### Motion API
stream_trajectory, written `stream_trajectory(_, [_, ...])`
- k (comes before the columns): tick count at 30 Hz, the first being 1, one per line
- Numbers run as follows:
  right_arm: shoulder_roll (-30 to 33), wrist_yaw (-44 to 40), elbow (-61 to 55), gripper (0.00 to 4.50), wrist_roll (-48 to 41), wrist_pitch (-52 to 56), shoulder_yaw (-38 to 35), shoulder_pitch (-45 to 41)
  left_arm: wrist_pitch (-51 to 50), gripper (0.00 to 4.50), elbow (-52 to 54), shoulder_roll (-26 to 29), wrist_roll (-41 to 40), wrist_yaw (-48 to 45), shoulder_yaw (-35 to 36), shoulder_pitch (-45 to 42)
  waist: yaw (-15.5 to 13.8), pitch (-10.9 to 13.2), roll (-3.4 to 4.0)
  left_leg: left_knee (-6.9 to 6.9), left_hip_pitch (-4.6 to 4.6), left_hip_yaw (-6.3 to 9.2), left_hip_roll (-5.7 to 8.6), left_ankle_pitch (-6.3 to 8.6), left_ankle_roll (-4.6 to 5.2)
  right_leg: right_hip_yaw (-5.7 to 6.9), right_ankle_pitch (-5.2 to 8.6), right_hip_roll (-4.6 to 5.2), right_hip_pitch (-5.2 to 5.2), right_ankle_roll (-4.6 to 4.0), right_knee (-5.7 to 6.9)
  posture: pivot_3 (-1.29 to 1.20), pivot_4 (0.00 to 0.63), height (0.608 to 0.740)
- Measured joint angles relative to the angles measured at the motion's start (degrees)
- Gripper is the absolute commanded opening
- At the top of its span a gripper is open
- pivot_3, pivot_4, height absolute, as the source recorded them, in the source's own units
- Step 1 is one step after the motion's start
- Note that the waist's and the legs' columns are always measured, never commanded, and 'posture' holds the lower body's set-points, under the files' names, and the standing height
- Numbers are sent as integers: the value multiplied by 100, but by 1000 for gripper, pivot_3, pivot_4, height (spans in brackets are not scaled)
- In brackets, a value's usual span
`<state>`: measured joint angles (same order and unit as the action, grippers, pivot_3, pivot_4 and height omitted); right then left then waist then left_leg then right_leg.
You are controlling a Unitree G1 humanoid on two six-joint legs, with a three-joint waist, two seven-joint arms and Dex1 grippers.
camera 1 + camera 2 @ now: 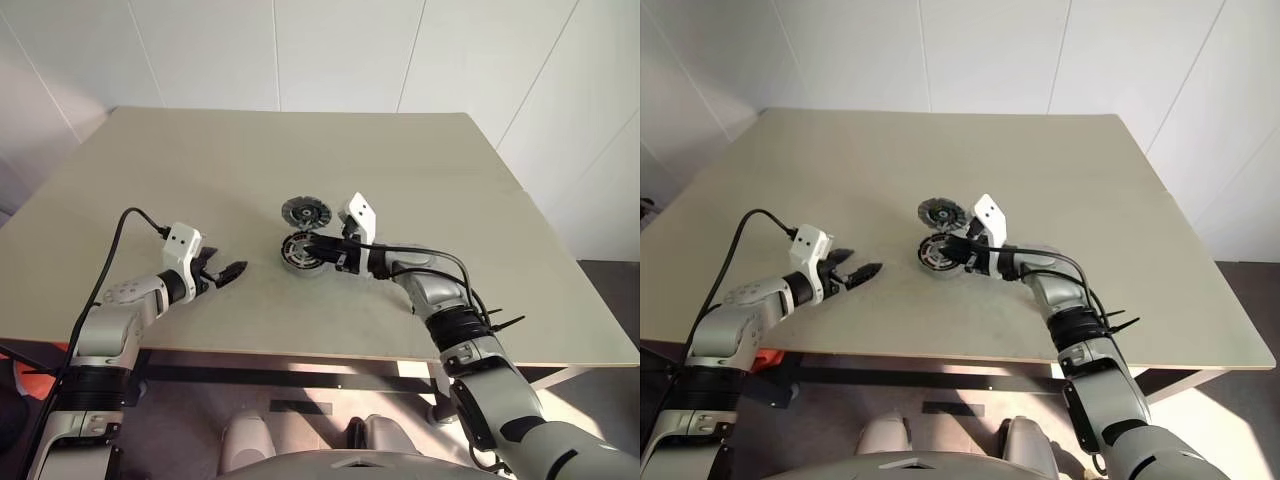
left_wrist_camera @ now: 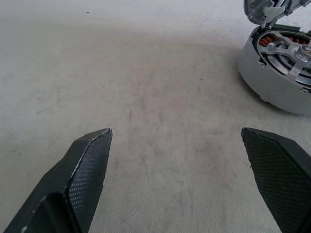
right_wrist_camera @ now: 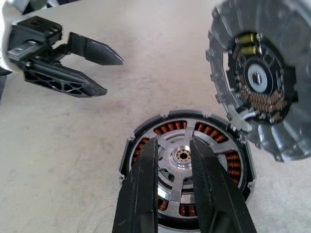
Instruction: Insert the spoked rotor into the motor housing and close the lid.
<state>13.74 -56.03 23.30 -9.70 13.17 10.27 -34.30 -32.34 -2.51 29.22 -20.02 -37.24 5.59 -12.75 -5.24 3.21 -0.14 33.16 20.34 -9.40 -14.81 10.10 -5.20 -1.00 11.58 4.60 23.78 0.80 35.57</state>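
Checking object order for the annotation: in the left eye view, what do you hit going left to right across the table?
Left gripper → motor housing with the spoked rotor seated in it → right gripper over its right side. The lid overlaps in order, so omitted.

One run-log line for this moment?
rotor: seated in housing | lid: off, tilted alongside | right hand: over rotor | left hand: open, apart

Motor housing (image 3: 187,167): grey shell, copper-red windings in a ring; spoked rotor (image 3: 181,156) shiny silver
Lid (image 3: 265,80): dark grey, radial ribs, pale centre, brass-coloured bits inside
Left gripper (image 2: 187,182): black, fine dotted texture
Surface (image 1: 300,150): plain beige, faint scuffs
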Motion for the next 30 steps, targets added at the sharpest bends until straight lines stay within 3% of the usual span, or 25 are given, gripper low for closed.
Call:
stream_trajectory(7, [573,-399,-207,1108,306,-167,261,-322,0,4500,-2,-10,0,-1,0,-5,-2,0,-1,0,1,-1,0,1,2,-1,0,-1,3,0,-2,0,0,740])
stream_trajectory(12, [1283,-807,-12,2641,1169,-1129,917,-799,0,4500,5,-9,11,2,-12,-35,-7,0,-2,2,6,-1,0,2,3,0,0,0,6,0,-3,0,0,740])
stream_trajectory(15, [1332,-919,317,3597,1535,-1805,1178,-1056,-13,4500,13,-7,13,3,-45,-142,-3,0,-2,6,28,-1,0,2,3,-1,0,-1,26,-1,3,0,0,740])
stream_trajectory(21, [1311,-1650,1028,3597,1994,-3103,1750,-1830,-53,4500,65,-13,11,9,-128,-323,39,0,-2,18,56,-1,-1,6,13,2,-1,0,45,-2,7,0,0,740])
stream_trajectory(30, [968,-1779,2226,3597,2580,-4356,2212,-2290,-83,4500,265,-26,0,90,-127,-170,119,0,-4,32,74,5,-2,10,20,13,-1,3,48,-3,8,0,0,740])
